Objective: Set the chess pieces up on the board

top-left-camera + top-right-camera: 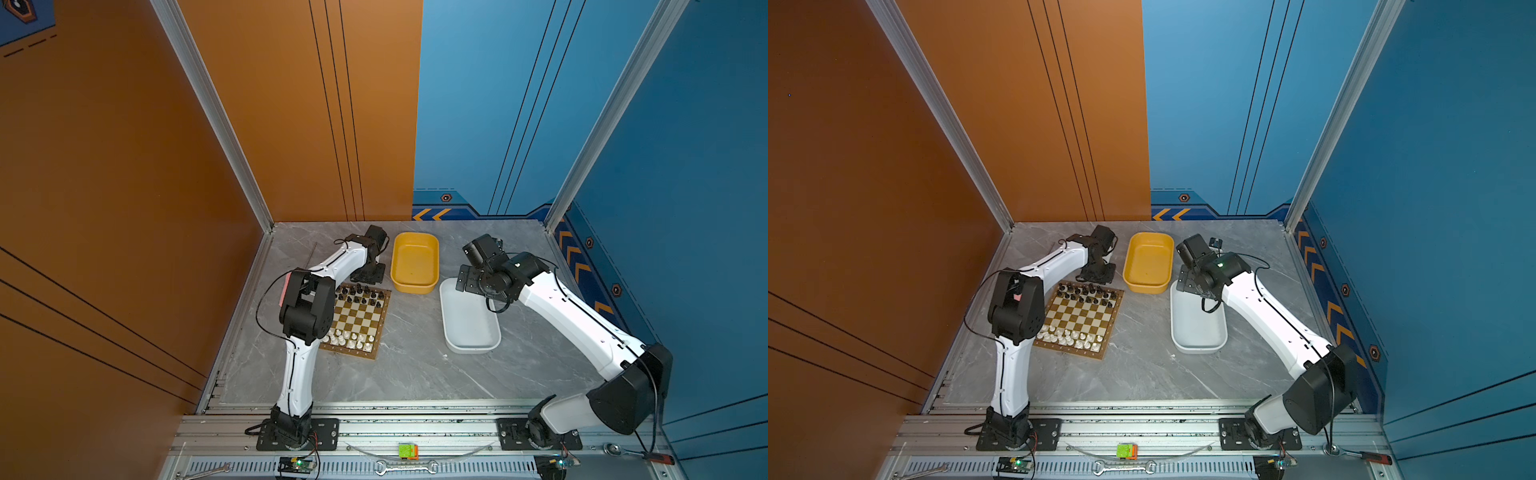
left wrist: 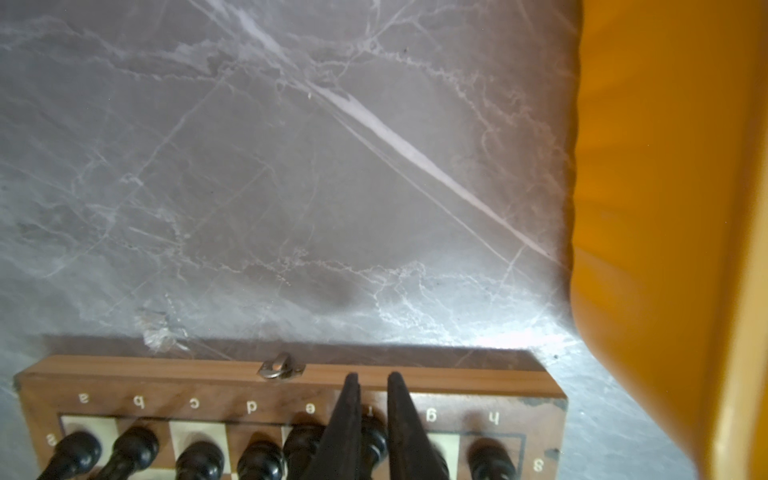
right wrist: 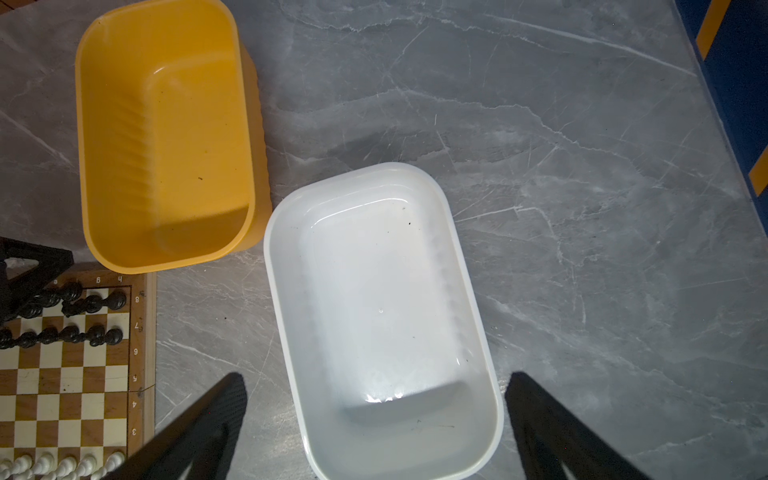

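Note:
The board (image 1: 358,321) (image 1: 1080,321) lies left of centre. Black chess pieces (image 1: 360,293) fill its two far rows, and white chess pieces (image 1: 350,339) stand in the two near rows. My left gripper (image 2: 372,376) hangs over the board's far rim (image 2: 166,374) at the f file. Its jaws stand a narrow gap apart, with one black piece (image 2: 374,436) upright between them; whether they press it does not show. My right gripper (image 3: 376,378) is wide open and holds nothing, hovering above the white tub (image 3: 274,291) (image 1: 473,347).
An empty yellow tub (image 1: 413,286) (image 2: 644,208) (image 3: 166,262) stands just beyond the board's far right corner, touching the white tub. Orange and blue walls close in the left, back and right. A wrench (image 1: 405,468) and a green-orange block (image 1: 408,451) lie on the front rail.

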`<state>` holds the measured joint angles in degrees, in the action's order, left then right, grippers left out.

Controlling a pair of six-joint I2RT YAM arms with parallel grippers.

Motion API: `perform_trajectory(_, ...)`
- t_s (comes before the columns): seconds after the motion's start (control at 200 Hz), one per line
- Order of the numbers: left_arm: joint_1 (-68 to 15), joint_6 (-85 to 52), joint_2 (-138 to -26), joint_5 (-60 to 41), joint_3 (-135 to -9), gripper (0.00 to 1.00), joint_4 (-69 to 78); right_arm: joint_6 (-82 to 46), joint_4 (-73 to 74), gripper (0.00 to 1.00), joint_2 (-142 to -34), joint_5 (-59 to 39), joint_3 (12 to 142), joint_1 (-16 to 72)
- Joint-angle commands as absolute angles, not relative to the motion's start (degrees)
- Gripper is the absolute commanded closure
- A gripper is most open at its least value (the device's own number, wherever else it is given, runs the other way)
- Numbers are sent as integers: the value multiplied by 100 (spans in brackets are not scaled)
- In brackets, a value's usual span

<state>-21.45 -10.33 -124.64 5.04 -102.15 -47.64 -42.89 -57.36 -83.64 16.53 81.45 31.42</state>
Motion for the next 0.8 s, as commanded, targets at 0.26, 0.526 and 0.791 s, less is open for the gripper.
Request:
perform_trajectory(0.26, -2174, -1046, -11610, 607, -9922, 77, -4912, -4265, -5722, 0, -8159, 1637, 8059, 3186)
perform_trajectory(0.526, -2179, -1077, -11503, 615, -9504, 77, -4903, -4293, -5728, 0, -8046, 1661, 7967, 3245)
perform_trajectory(0.791, -2188, -1072, -11541, 587, -9388, 78, -4826, -4365, -5750, 0, -7922, 1714, 7877, 3298)
